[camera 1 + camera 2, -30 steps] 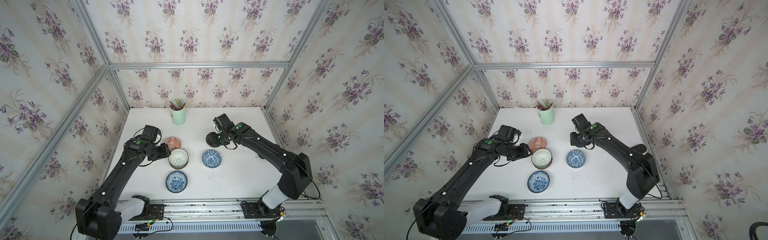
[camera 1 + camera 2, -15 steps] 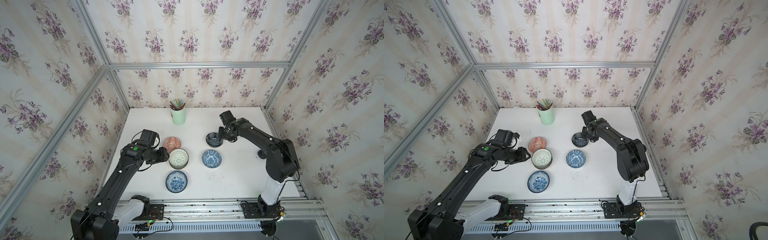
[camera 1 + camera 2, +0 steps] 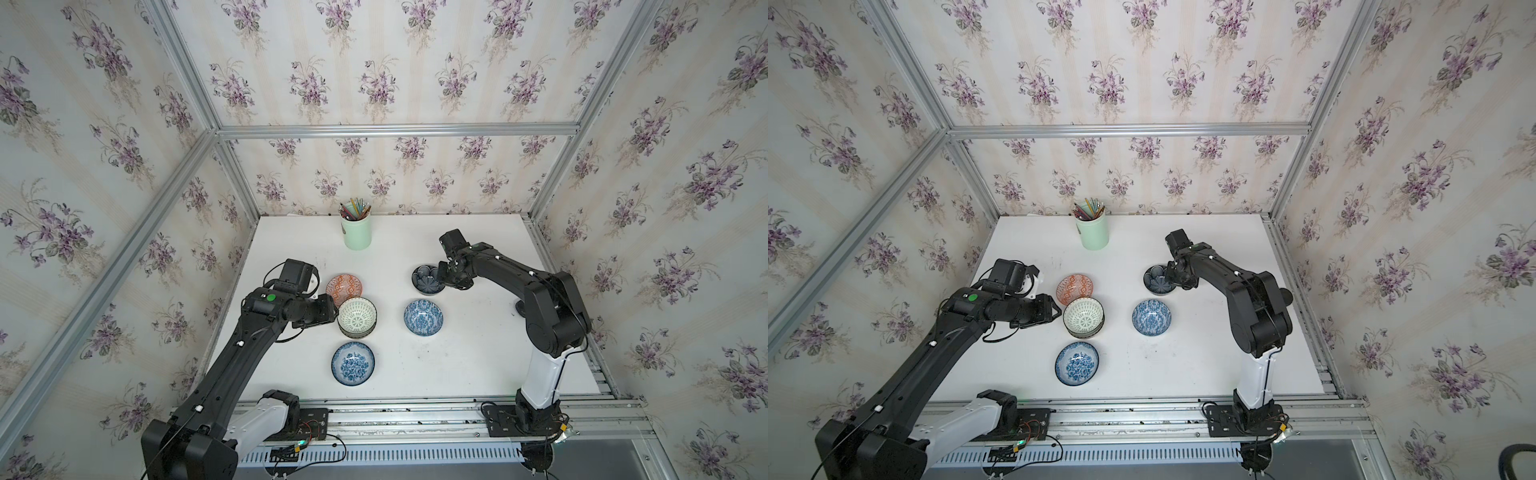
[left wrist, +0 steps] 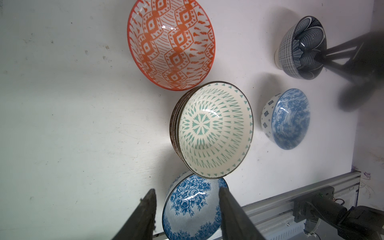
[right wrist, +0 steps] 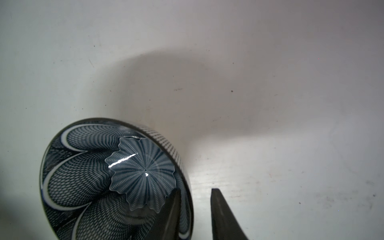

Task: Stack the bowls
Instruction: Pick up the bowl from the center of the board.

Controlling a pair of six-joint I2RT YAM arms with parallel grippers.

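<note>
Right gripper (image 5: 195, 190) straddling navy petal bowl (image 5: 93, 176) rim, jaws apart (gap visible outside rim). Left gripper (image 4: 187, 189) apart, empty, beside white lattice bowl (image 4: 214, 128) stack.

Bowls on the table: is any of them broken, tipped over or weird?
Nothing stands out. No bowl is tipped, cracked or spilled. The dark navy bowl looks upright on the table, with the right fingers straddling its rim, one inside and one outside.
</note>
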